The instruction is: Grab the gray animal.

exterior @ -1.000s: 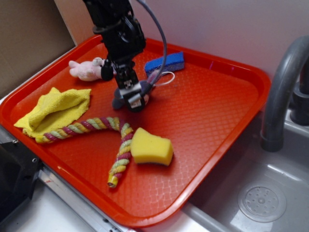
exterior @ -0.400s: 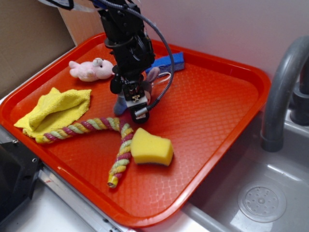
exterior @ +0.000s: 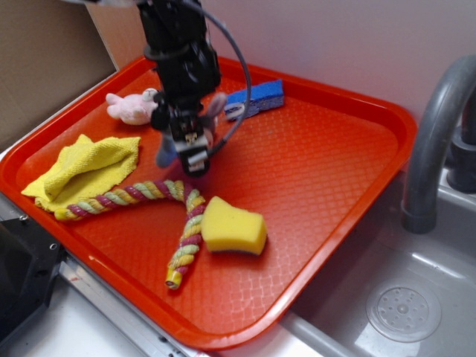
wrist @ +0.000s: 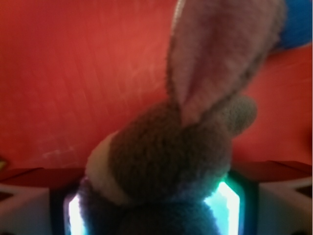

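The gray animal (exterior: 213,105) is a dark-gray plush bunny with a white muzzle and pinkish-lined ears. My gripper (exterior: 193,158) is shut on its body and holds it on the red tray (exterior: 320,163), left of centre toward the back. In the exterior view the arm hides most of the bunny, and an ear and part of the blurred body show. In the wrist view the bunny's head (wrist: 166,156) fills the space between the fingers of the gripper (wrist: 151,208). One ear (wrist: 215,54) points up toward the blue sponge.
A pale pink plush bunny (exterior: 132,106) lies at the tray's back left. A blue sponge (exterior: 256,97) lies at the back. A yellow cloth (exterior: 85,167), a braided rope (exterior: 149,195) and a yellow sponge (exterior: 233,225) lie in front. A faucet (exterior: 431,149) and sink (exterior: 401,305) are at right.
The gripper closed on the gray bunny where it lay on the tray. It has shifted the bunny a little to the left.
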